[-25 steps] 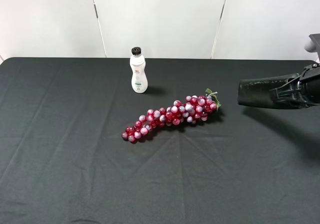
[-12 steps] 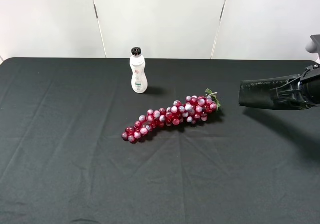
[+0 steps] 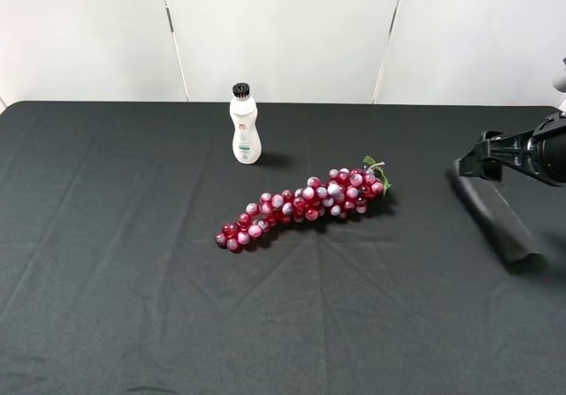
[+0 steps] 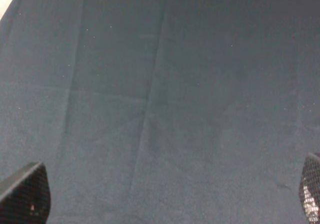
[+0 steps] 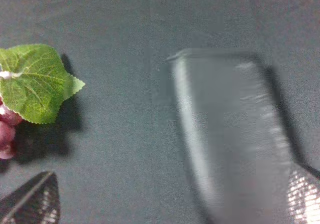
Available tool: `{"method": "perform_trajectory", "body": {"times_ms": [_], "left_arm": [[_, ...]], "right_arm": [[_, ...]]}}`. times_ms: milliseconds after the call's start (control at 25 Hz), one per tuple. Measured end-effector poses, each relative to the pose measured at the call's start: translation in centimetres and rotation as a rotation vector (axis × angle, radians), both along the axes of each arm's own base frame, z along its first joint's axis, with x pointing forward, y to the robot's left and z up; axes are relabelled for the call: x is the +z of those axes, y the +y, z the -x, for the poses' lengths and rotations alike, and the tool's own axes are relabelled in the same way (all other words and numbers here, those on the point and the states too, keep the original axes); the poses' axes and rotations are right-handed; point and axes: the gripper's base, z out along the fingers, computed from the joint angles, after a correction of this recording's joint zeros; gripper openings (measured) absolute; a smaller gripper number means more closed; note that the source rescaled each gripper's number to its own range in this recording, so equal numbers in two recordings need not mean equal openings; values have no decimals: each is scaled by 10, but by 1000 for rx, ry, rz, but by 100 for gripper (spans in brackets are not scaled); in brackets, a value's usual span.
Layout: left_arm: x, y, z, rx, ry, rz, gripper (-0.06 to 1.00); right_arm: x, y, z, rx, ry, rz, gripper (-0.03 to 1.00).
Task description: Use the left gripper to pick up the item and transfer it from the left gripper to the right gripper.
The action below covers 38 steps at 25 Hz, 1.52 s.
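The black case [image 3: 500, 218] lies slanted on the black cloth at the right, one end just under my right gripper [image 3: 478, 159]. In the right wrist view the case [image 5: 230, 134] is motion-blurred and sits between the widely spread fingers, with the gripper [image 5: 167, 201] open and not clamping it. My left gripper [image 4: 167, 199] is out of the exterior view. Its wrist view shows only the two fingertips far apart over bare cloth, open and empty.
A red grape bunch [image 3: 305, 205] lies mid-table, its green leaf [image 5: 30, 81] showing in the right wrist view. A white black-capped bottle [image 3: 245, 125] stands behind it. The black cloth [image 3: 133, 280] covers the whole table.
The case was held level in the right gripper. Now the jaws have opened, the case has dropped to a slant on the cloth, and the gripper has stayed in place.
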Motion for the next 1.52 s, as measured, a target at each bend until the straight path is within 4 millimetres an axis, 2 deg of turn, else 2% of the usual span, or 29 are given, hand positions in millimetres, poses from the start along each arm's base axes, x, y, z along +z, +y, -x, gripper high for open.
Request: {"method": "perform_trajectory", "body": {"times_ms": [640, 800, 880, 920, 1000, 1200, 1520], "left_arm": [[0, 0, 0, 0, 0, 0, 100], [0, 0, 0, 0, 0, 0, 100], [0, 0, 0, 0, 0, 0, 100], [0, 0, 0, 0, 0, 0, 100], [0, 0, 0, 0, 0, 0, 100], [0, 0, 0, 0, 0, 0, 100], [0, 0, 0, 0, 0, 0, 100]], "right_arm": [[0, 0, 0, -3, 1, -5, 100], [6, 2, 0, 17, 12, -13, 100], [18, 3, -1, 36, -3, -13, 100], [33, 4, 1, 60, -21, -13, 100], [48, 6, 6, 84, -41, -11, 100], [77, 10, 32, 146, -46, 1, 100], [101, 11, 96, 150, 18, 29, 100]]}}
